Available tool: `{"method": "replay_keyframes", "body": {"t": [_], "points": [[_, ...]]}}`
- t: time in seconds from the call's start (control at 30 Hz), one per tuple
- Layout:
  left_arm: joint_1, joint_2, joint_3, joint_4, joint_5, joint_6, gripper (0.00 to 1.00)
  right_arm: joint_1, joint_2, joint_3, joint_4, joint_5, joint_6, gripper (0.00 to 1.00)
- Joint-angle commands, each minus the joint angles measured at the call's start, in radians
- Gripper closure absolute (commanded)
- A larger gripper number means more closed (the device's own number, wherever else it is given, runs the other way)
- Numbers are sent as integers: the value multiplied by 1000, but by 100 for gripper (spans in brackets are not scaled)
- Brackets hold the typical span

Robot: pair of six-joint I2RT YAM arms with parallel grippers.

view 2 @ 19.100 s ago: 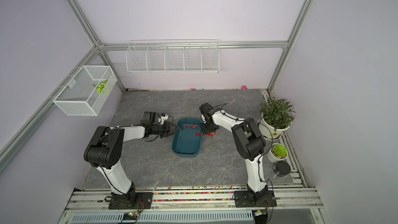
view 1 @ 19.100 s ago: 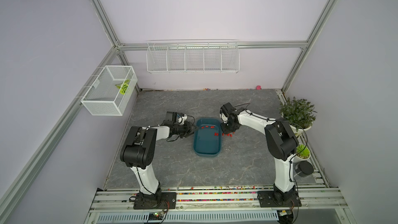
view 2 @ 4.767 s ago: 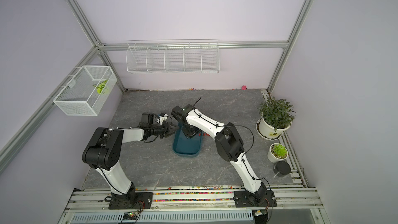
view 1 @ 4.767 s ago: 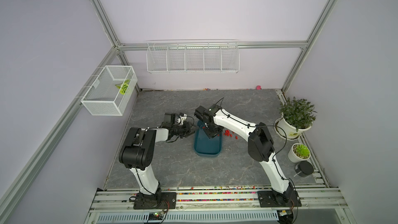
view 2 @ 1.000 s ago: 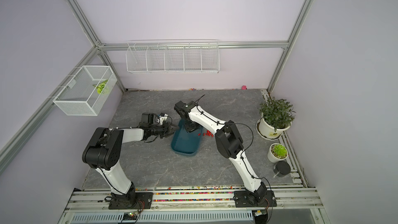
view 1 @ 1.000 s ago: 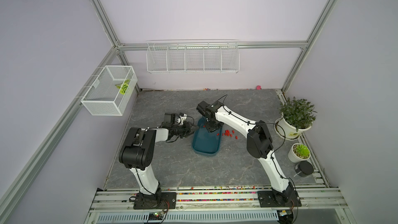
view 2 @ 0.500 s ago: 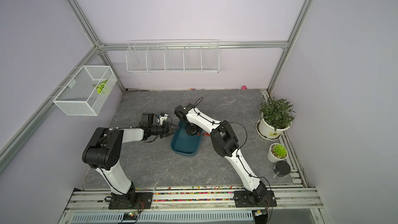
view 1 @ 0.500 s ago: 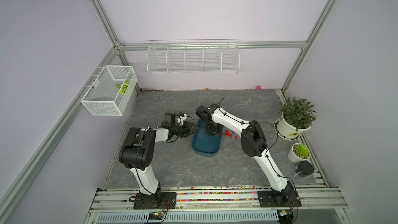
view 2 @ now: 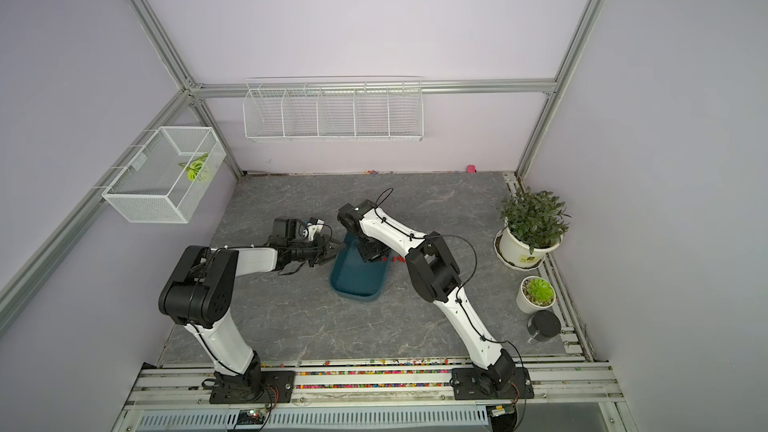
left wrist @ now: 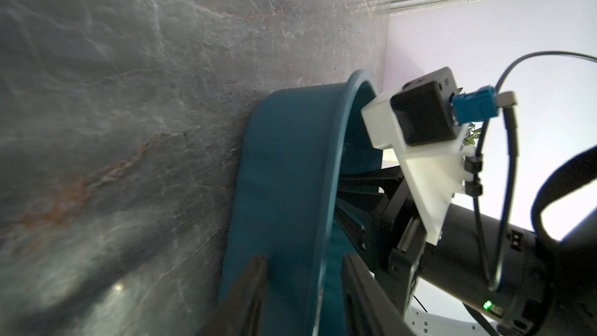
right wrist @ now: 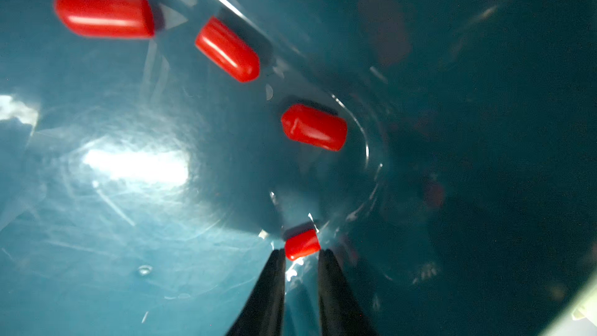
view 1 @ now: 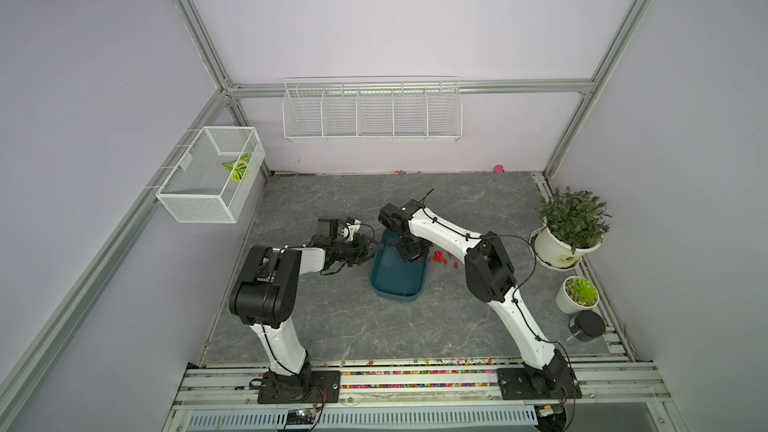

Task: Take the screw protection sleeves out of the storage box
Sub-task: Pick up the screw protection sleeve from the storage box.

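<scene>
Because left fingers (left wrist: 252,289) clench the storage box (view 1: 397,280) wall, likely steadying it on the table (view 1: 332,326), right fingers (right wrist: 269,289) reach inside, nipping one screw protection sleeve (right wrist: 302,244) at the tips. Three more sleeves (right wrist: 313,127) lie inside the box; loose sleeves (view 1: 440,258) lie just outside it.

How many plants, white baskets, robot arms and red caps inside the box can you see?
Potted plants: 2
White wire baskets: 2
Robot arms: 2
Red caps inside the box, in the right wrist view: 4
Total: 10
</scene>
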Motion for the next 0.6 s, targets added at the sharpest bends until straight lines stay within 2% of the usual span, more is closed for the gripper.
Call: {"method": "replay_keyframes", "body": {"t": [0.0, 0.57], "points": [[5, -12, -1, 5, 10, -1, 55, -11, 25, -16, -4, -14, 10, 76], [5, -14, -2, 2, 8, 1, 55, -16, 55, 6, -3, -50, 3, 77]]}}
